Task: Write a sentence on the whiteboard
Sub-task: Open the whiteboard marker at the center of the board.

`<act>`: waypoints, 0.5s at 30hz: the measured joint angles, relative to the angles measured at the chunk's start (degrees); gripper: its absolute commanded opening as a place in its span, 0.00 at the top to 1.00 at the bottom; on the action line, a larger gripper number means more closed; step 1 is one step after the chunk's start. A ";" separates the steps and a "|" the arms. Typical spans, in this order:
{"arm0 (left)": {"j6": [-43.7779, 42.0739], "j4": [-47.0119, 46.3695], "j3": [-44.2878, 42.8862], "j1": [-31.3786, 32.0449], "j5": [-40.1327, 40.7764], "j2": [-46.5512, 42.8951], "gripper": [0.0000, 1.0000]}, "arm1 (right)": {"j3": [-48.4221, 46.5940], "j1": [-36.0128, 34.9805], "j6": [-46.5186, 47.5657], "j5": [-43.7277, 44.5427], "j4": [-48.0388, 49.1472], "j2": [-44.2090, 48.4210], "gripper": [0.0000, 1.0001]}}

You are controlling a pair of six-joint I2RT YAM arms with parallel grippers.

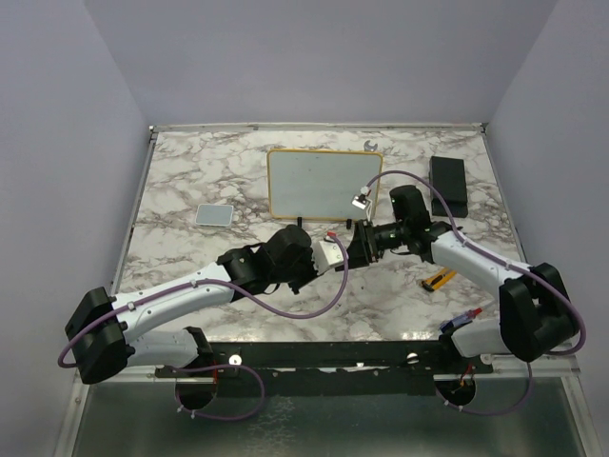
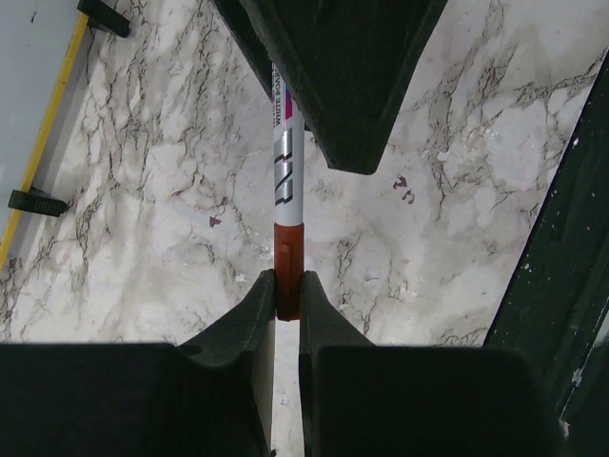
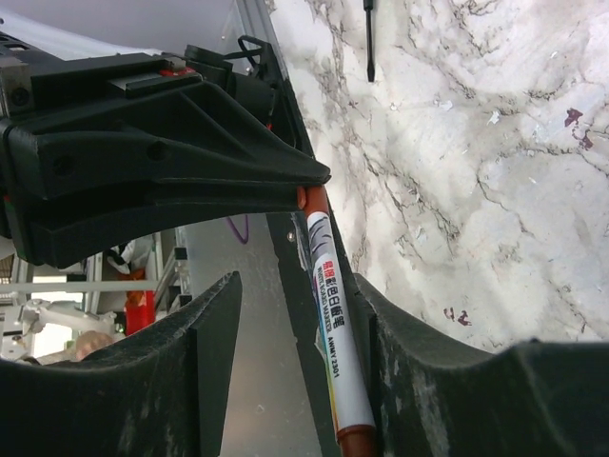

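The whiteboard (image 1: 324,183), yellow-framed with small black feet, stands at the back middle of the marble table; its corner shows in the left wrist view (image 2: 29,76). Its face looks blank and no sentence shows on it. A white marker (image 2: 288,162) with red ends hangs over the table between the two arms. My left gripper (image 2: 287,290) is shut on its red end. My right gripper (image 3: 297,295) reaches around the white barrel (image 3: 335,324). The barrel rests against one finger (image 3: 409,352) and a gap separates it from the other. In the top view both grippers (image 1: 335,249) (image 1: 354,240) meet in front of the board.
A small grey square pad (image 1: 216,214) lies left of the board. A black box (image 1: 448,183) sits at the back right, and a yellow and black tool (image 1: 439,279) lies near the right arm. A thin dark tool (image 3: 368,38) lies on the marble, and small purple marks (image 2: 403,188) stain it.
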State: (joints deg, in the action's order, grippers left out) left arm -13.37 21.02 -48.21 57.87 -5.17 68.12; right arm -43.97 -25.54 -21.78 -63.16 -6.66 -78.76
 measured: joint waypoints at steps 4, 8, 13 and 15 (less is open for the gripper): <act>-0.13 0.17 0.00 0.00 -0.07 0.00 1.00 | -0.07 -0.70 -0.17 0.44 0.31 -0.70 0.56; -0.28 0.24 -0.02 0.00 -0.33 0.02 1.00 | -0.07 -1.36 -0.42 0.87 0.70 -1.18 0.63; -0.52 0.55 -0.11 0.00 -0.48 0.02 1.00 | -0.07 -1.51 -0.48 1.36 0.96 -1.25 0.73; -0.61 0.61 -0.13 0.00 -0.52 0.02 1.00 | -0.07 -1.53 -0.50 1.60 0.98 -1.27 0.76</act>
State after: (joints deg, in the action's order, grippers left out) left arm -13.98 21.63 -48.34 57.87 -5.69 68.14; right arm -44.03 -27.07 -22.28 -61.56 -5.67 -80.03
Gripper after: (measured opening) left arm 0.114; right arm 0.283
